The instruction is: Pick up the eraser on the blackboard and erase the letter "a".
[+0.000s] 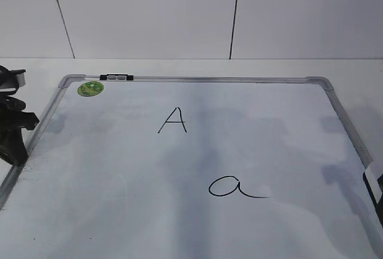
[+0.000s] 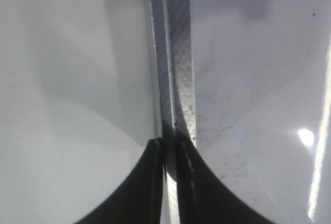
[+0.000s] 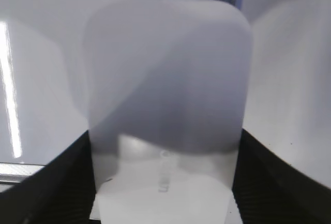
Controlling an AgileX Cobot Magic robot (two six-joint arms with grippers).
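Observation:
The blackboard (image 1: pixel 269 127) lies flat on the table, a white board with a silver frame. The cursive letter "a" (image 1: pixel 230 186) is written on its lower middle. My right gripper (image 3: pixel 165 135) is shut on the white eraser (image 3: pixel 165 69), which fills the right wrist view with its grey print toward the camera. In the exterior view this gripper (image 1: pixel 377 199) sits at the board's right edge, where only a sliver of the eraser (image 1: pixel 372 177) shows. My left gripper (image 2: pixel 169 138) is shut and empty, right over the board's left frame (image 2: pixel 178 69).
A capital "A" (image 1: pixel 173 120) is written above and left of the "a". A round green sticker (image 1: pixel 90 88) marks the far left corner. A small black-and-clear marker (image 1: pixel 116 78) lies on the top frame. The left arm (image 1: pixel 12 127) stands at the board's left edge.

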